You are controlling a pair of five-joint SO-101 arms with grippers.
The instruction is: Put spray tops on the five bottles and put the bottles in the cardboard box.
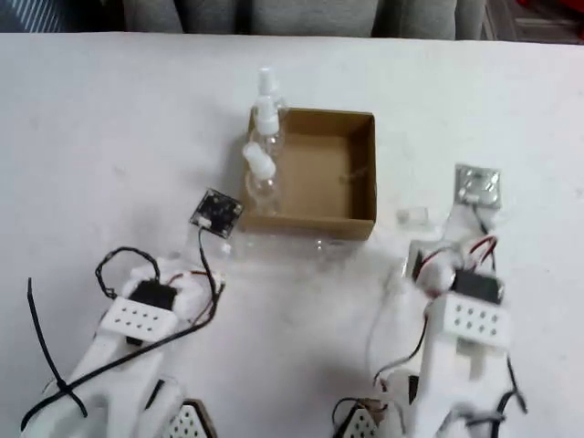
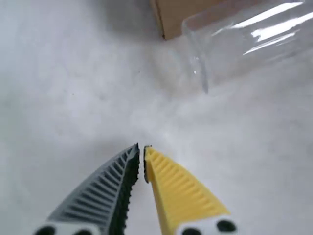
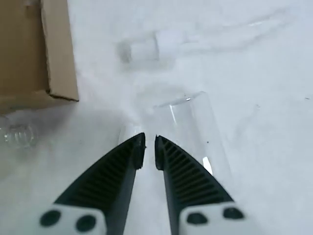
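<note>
1. Your left gripper (image 2: 142, 147) sits near left, low over the table (image 1: 109, 137). Its jaws are closed to a hairline gap with nothing between them
2. Your right gripper (image 3: 149, 137) is near right, jaws drawn in to a thin slit and gripping nothing. Its tips hang over a bare bottle (image 3: 188, 122) lying on its side
3. A second bare bottle (image 2: 244, 39) lies on its side just beyond your left gripper, close along the box's near wall
4. A loose spray top (image 1: 412, 216) lies beyond your right gripper, just right of the box's near right corner
5. The box (image 1: 372, 164) stands open at mid-table
6. Three capped bottles (image 1: 261, 173) line up near to far along its left wall; you can't tell whether each is fully inside
</note>
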